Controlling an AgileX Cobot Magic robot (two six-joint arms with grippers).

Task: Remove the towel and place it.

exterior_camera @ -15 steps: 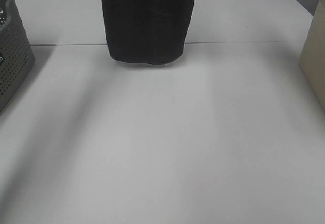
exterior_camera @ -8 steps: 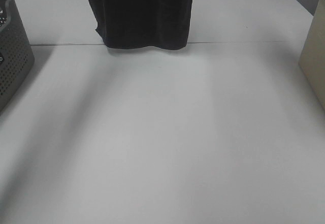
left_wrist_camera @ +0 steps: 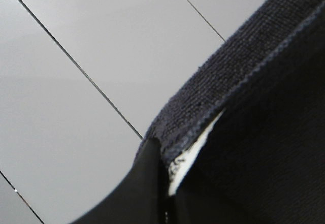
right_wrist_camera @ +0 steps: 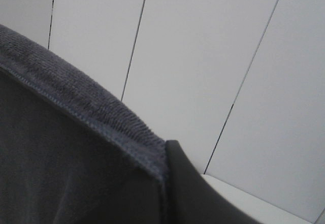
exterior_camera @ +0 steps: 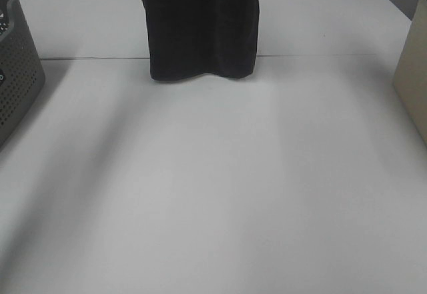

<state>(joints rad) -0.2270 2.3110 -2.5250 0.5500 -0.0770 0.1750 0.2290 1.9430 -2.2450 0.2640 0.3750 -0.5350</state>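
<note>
Hanging towel [exterior_camera: 200, 27] sits over far-centre table [exterior_camera: 213, 194]; whether its lower hem touches, cannot tell. Left tool [left_wrist_camera: 161, 183] and right tool [right_wrist_camera: 165, 183] are each clamped tight on the top hem. Advice: lower the 2 tools level and draw nearward so the cloth lays flat.

**Clearance: middle open, obstructions at far centre and both sides**

You have the near and middle stretch of the table [exterior_camera: 213, 194] open from side to side, with room to pass. At the far centre the towel [exterior_camera: 200, 27] hangs as a dark curtain and blocks the way behind it. Whether its lower hem touches the surface cannot be told. The grey perforated basket [exterior_camera: 20, 74] stands at the left edge and a beige upright object [exterior_camera: 413, 74] at the right edge. An open lane lies between the towel and each.
</note>
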